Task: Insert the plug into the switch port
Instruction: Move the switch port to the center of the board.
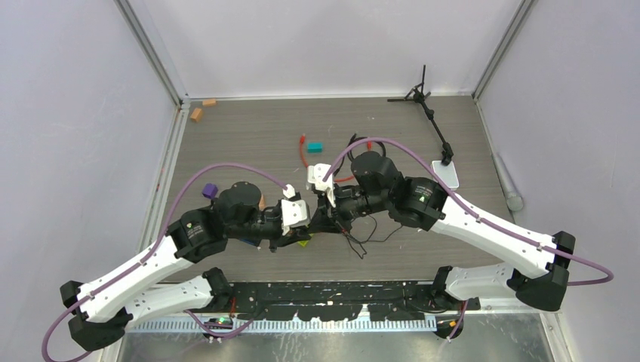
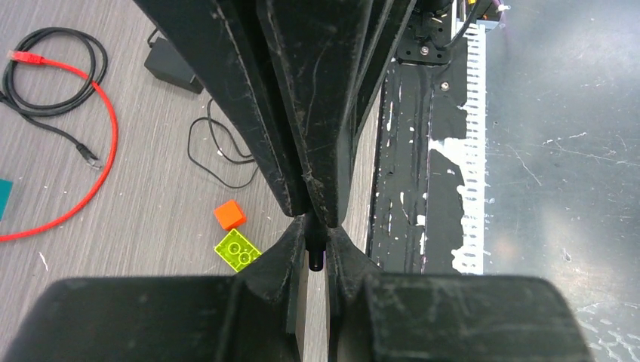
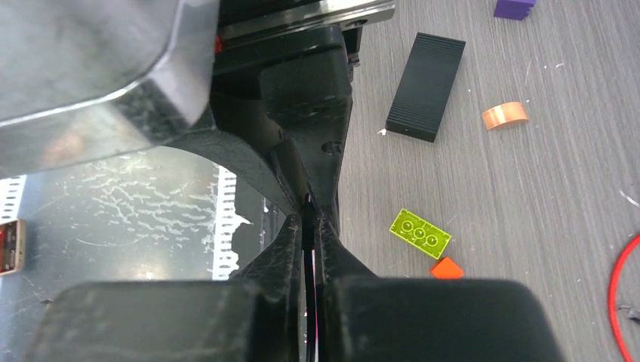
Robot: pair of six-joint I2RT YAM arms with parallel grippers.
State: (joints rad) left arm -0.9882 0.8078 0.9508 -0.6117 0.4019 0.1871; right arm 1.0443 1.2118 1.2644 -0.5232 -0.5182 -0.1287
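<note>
L gripper (image 2: pixel 317 235) and R gripper (image 3: pixel 309 226) pinched tip to tip; plug lies loose

L gripper's fingers are pressed almost together on a small dark nub (image 2: pixel 315 256); what it is can't be told. R gripper meets it nose to nose well above the table (image 2: pixel 136 226). Its fingers are nearly touching, w/ only a narrow slit showing and no way to tell if anything sits btwn them. The plug (image 2: pixel 18 56) rests on the wood at the end of the red-orange cable (image 2: pixel 106 143). It is well apart from both grippers and not far from a power brick (image 2: pixel 173 65). No switch port can be picked out in any view. A black ribbed block (image 3: pixel 426 87) lies nearby, its top face in view.

Judgement: the plug isn't in hand yet, so insertion can't start. To do it well, one gripper should take the cable just behind the plug, leaving the tip clear. It should then level the tip w/ the port and push straight while the other gripper steadies the switch.
</note>
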